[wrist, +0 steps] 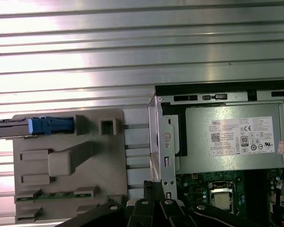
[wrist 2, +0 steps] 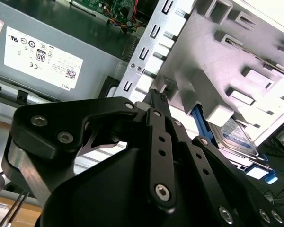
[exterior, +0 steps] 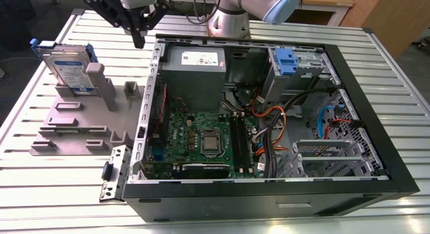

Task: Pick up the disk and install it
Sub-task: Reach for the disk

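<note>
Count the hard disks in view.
1. The disk stands on edge in the grey holder at the exterior view's left, outside the case. The drive cage inside the case may hide others.

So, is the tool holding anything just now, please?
Nothing is held: the tool hangs empty, and the disk stands in its grey holder.
</note>
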Controlling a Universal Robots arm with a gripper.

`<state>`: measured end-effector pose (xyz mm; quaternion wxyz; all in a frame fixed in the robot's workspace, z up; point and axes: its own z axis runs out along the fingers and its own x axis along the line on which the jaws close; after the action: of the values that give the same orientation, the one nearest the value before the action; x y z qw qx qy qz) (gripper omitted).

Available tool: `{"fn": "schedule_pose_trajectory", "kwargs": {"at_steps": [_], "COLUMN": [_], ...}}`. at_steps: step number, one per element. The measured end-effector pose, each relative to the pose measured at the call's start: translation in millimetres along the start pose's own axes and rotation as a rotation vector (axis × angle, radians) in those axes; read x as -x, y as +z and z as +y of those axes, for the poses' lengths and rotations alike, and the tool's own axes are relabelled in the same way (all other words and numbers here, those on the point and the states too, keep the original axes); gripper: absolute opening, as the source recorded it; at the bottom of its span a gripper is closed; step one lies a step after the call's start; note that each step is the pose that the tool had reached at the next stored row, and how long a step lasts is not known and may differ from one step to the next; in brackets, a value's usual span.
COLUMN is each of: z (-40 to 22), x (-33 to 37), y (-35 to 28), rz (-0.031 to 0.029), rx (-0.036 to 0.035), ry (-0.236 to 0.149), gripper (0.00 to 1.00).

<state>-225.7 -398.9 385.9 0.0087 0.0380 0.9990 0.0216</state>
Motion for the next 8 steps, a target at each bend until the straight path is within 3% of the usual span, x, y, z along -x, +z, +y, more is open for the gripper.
{"fn": "schedule_pose_trajectory", "kwargs": {"at_steps": [8], "z": [-0.1], "x": [-1.5], "y": [0.1], "rz": [0.0000], "rx": [0.0000], "ry": [0.000], "gripper": [0.11]}}
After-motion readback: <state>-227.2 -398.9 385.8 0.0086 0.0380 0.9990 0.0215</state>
